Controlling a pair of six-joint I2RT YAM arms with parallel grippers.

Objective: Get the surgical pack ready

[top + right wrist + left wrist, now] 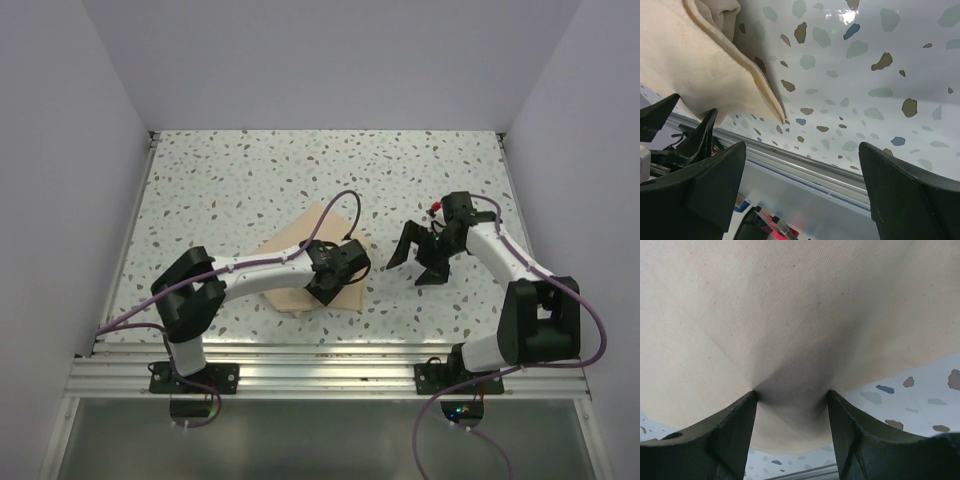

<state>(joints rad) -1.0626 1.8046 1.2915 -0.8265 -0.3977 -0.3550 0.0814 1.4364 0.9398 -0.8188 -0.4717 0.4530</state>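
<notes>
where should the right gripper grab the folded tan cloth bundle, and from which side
The folded tan cloth bundle is probably best taken at its pointed corner facing the right gripper, coming in low from the right. The stacked folded edges there seem to lift slightly off the speckled table, so one finger could slide under. The gripper stands open on that side.

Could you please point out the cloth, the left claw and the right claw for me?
cloth point(790, 315): left wrist view, middle of its flat face.
left claw point(792, 393): left wrist view, gap between its fingertips.
right claw point(415, 262): top view, gap between its fingertips.
</notes>
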